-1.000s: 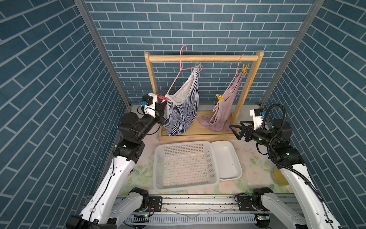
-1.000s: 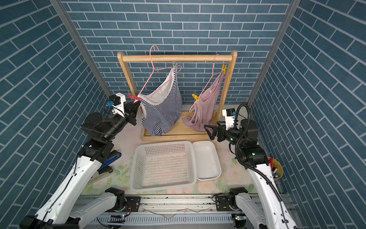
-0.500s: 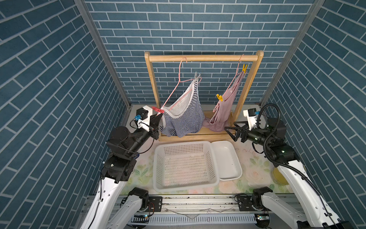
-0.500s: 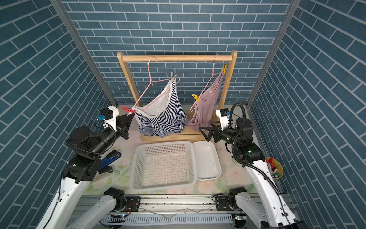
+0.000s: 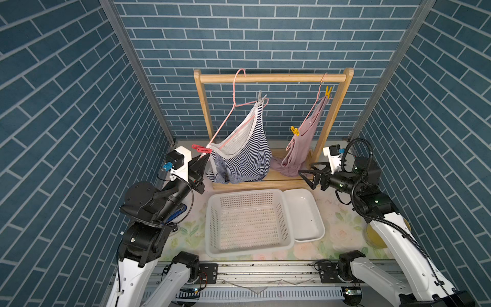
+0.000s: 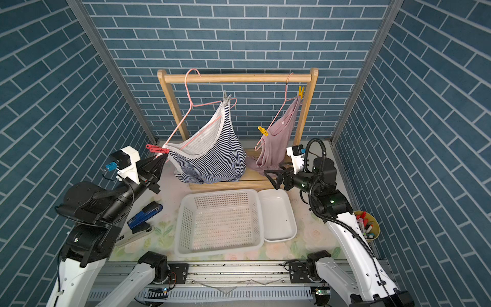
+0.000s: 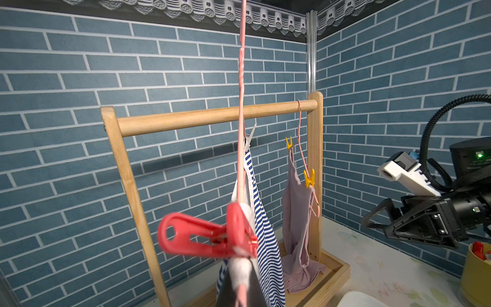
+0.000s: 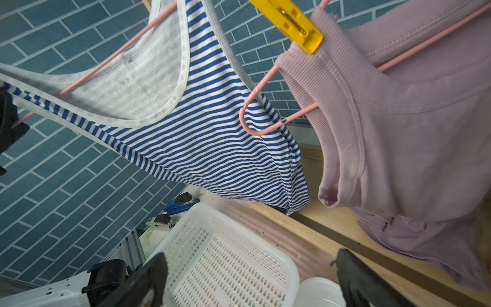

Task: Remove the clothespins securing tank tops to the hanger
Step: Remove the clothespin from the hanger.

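Blue brick-pattern walls [image 5: 79, 106] enclose three sides around the wooden rack [image 5: 271, 78], which stands at the back of the floral table surface [image 5: 342, 228]. Left of the rack's left post, my left gripper [image 5: 204, 162] is clamped on the low corner of the striped top's hanger [image 5: 225, 123], just below the red clothespin [image 5: 201, 149]. A blue stapler [image 6: 144, 214] lies front-left of the rack. The striped tank top [image 5: 244, 159] hangs from its hanger, held off the rail, with the grey clothespin [image 5: 261, 97] at its upper strap. In front of the rack sit the white basket [image 5: 247, 192] and the white tray [image 5: 305, 212], touching. The pink tank top [image 5: 303, 143] hangs by the right post and carries both yellow clothespins [image 5: 294, 130], [image 5: 328, 91]. My right gripper [image 5: 308, 174] is spread wide and empty, front-right of the rack. A yellow pen cup [image 6: 368, 226] stands farther right.
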Available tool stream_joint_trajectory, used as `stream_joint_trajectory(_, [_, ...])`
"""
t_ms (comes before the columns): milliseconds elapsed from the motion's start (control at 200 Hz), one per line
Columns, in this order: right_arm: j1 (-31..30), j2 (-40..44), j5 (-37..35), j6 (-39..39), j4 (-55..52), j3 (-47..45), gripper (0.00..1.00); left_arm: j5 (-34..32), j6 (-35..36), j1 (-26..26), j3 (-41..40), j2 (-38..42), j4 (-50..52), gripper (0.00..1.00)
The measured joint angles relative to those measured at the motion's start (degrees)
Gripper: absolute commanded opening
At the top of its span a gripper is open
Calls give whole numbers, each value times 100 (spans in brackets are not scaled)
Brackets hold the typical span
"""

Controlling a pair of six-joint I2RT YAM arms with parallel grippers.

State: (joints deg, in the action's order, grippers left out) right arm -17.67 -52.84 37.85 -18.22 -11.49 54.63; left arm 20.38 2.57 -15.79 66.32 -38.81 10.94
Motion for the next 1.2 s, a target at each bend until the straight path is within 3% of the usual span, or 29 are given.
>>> stream_joint_trajectory(595, [-35, 584, -216, -101, -179, -236, 99, -219, -70, 0, 1976, -715, 393, 0])
stream_joint_trajectory(1200, [-33, 136, -365, -81, -678, 793, 99, -369, -188, 0, 3252, -1174, 1038, 0])
